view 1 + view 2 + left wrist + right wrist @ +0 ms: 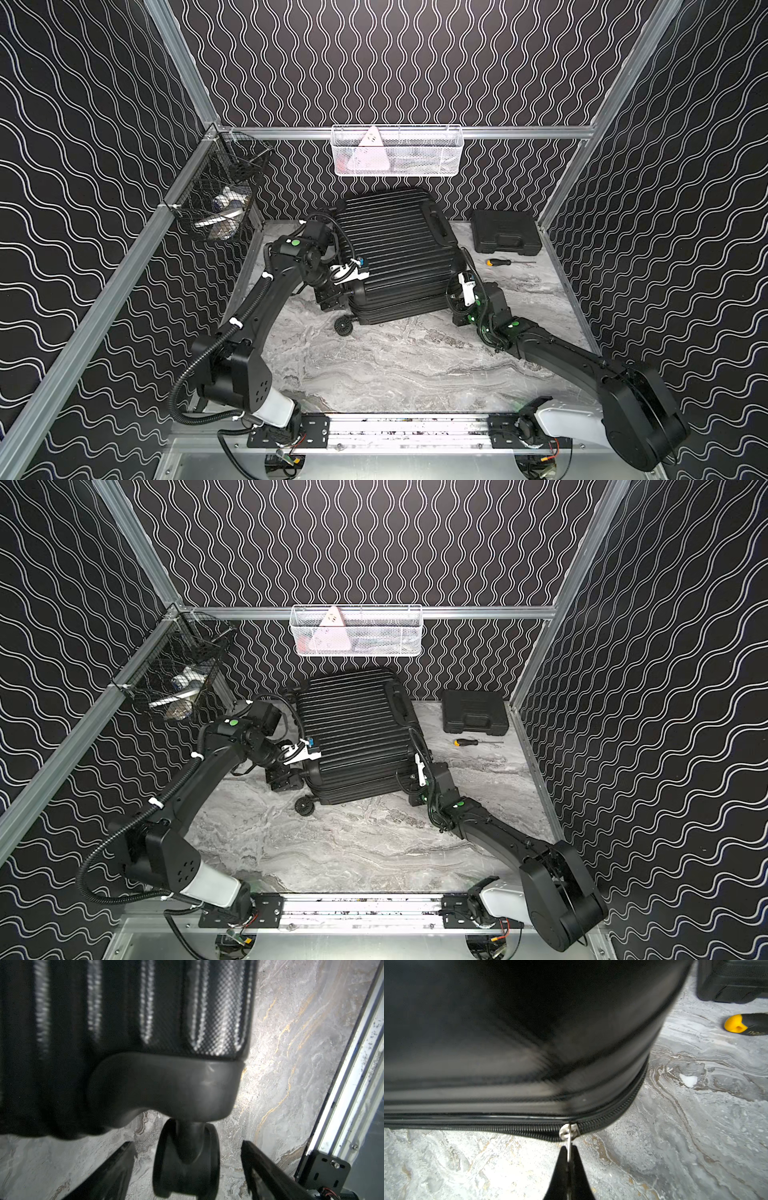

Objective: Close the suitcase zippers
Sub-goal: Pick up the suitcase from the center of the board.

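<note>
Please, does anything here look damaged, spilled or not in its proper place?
Nothing looks damaged or spilled. The suitcase lies flat but askew on the table. A screwdriver lies loose near the closed tool case, and a small white speck sits on the marble top.

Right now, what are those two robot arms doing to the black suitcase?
They are zipping it up. The suitcase lies flat on the marble table. The right gripper is pinched shut on a silvery zipper pull near a rounded corner. The left gripper is open at another corner, its fingers either side of a wheel, not squeezing it. A tool case and a screwdriver lie untouched nearby.
</note>
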Motion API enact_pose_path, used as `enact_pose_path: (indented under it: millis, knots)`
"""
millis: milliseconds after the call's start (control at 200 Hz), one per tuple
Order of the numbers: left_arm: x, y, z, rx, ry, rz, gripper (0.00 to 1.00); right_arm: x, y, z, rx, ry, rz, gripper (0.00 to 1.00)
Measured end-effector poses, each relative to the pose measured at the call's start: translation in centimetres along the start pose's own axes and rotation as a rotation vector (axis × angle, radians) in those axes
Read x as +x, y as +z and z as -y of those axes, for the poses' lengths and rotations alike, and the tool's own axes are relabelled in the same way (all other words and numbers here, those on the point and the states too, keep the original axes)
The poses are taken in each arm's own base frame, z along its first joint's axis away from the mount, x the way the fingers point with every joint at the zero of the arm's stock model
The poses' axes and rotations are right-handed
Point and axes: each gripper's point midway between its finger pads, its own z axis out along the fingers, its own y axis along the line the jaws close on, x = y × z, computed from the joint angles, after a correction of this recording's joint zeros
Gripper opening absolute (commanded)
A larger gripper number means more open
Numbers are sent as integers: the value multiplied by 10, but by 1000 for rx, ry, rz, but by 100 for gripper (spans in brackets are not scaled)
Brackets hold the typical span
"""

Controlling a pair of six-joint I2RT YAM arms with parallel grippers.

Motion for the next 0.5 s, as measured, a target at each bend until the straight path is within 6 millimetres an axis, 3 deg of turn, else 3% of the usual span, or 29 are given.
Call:
enact_pose_path:
  millis: [500]
  knots:
    - [12,19,-5,-7,64,-47,65,1,0,-2,-14,10,-3,0]
